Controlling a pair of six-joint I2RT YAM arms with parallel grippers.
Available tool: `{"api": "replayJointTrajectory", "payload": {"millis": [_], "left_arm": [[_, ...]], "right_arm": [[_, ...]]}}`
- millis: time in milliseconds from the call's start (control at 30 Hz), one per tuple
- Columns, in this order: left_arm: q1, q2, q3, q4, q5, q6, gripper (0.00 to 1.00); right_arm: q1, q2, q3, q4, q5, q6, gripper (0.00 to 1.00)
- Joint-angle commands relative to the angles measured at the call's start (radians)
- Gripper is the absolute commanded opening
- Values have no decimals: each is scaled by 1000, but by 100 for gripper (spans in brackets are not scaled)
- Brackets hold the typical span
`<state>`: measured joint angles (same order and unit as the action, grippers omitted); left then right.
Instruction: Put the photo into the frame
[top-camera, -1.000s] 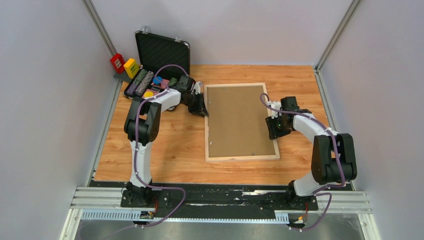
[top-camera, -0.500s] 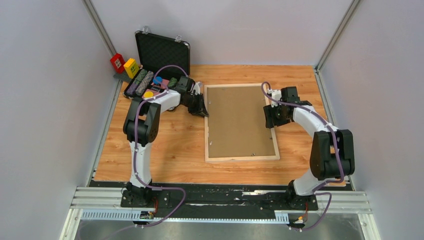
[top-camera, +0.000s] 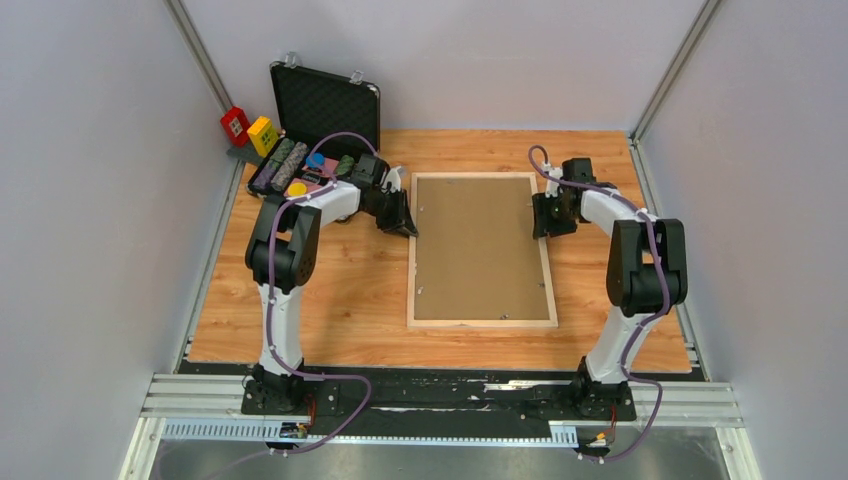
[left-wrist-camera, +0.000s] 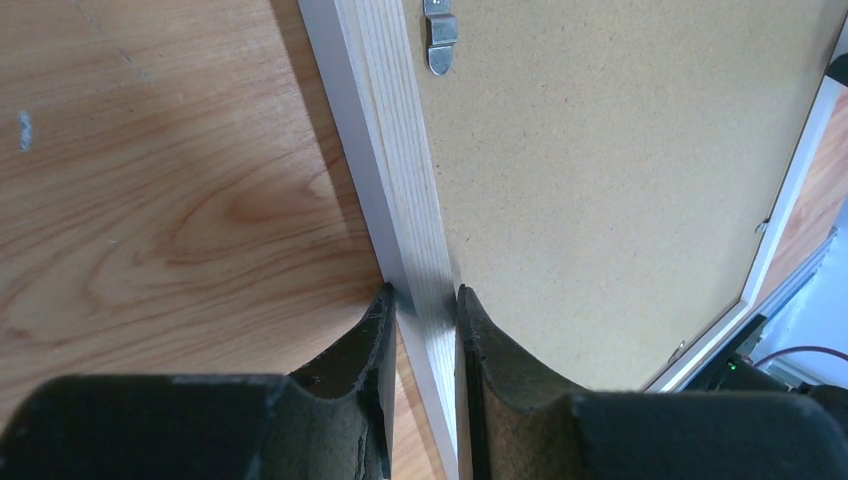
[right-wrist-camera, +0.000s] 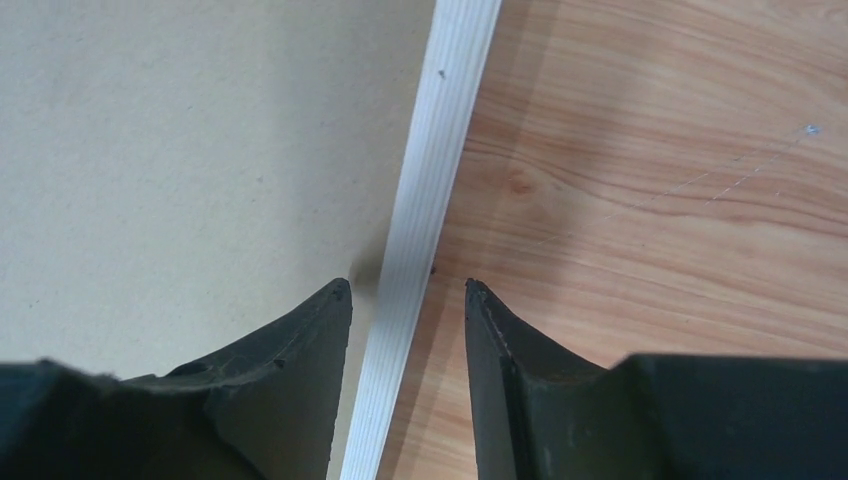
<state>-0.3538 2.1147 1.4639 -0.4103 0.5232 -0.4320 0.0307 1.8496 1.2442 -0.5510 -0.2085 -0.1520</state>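
— My left tool? It's pinched on the left rail of the frame, so the frame can't slide.
— And the right?
— My right tool straddles the opposite rail, jaws apart, gripping nothing. The frame lies back-up mid-counter, with the brown backing board seated in it. I can't see the photo; it's probably underneath.

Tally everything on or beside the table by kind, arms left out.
frame: 1
backing board, lying in the frame: 1
black case, open: 1
small boxes: 2 (red box, yellow box)
Total: 5. The things inside the case are too small to count.
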Motion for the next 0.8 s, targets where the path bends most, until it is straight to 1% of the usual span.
{"api": "replayJointTrajectory", "payload": {"millis": [0, 100, 233, 300, 367, 400, 433, 467, 500, 533, 567, 600, 633, 667, 700, 733, 767], "left_arm": [[-21, -36, -30, -33, 78, 38, 0], [-27, -31, -29, -28, 92, 36, 0], [-45, -27, -24, -28, 100, 40, 0], [-56, -27, -14, -30, 101, 43, 1], [-61, -25, -3, -36, 101, 46, 9], [-62, -23, 1, -41, 103, 48, 15], [-63, -20, 11, -44, 103, 48, 19], [-63, -17, 18, -51, 108, 50, 25], [-63, -10, 30, -54, 110, 52, 28], [-63, -7, 38, -63, 114, 54, 35], [-63, 0, 52, -68, 116, 55, 39], [-64, 3, 60, -78, 117, 58, 48], [-65, 10, 72, -83, 117, 60, 52], [-66, 16, 78, -95, 118, 66, 60], [-69, 19, 90, -107, 119, 69, 64], [-71, 22, 95, -111, 125, 77, 72], [-76, 24, 102, -119, 130, 81, 76]], "right_arm": [[-10, 38, 42, 38, -23, 39, 43], [-16, 54, 32, 49, -44, 48, 37], [-21, 50, 3, 65, -62, 65, 23], [-67, 38, -12, 72, -71, 79, 15], [-97, 26, -27, 78, -89, 97, 9], [-113, 18, -37, 82, -97, 107, 7], [-129, 10, -46, 85, -103, 114, 5], [-145, 1, -58, 89, -109, 121, 3], [-159, -7, -72, 93, -113, 127, 1], [-173, -17, -86, 100, -116, 133, 0], [-186, -28, -102, 107, -119, 139, 0], [-198, -43, -117, 114, -124, 144, 0], [-209, -53, -133, 119, -129, 146, 0], [-221, -62, -148, 122, -133, 146, 0], [-232, -73, -160, 125, -137, 167, 0], [-249, -84, -177, 130, -140, 178, 0], [-257, -94, -186, 135, -142, 184, 0]]}}
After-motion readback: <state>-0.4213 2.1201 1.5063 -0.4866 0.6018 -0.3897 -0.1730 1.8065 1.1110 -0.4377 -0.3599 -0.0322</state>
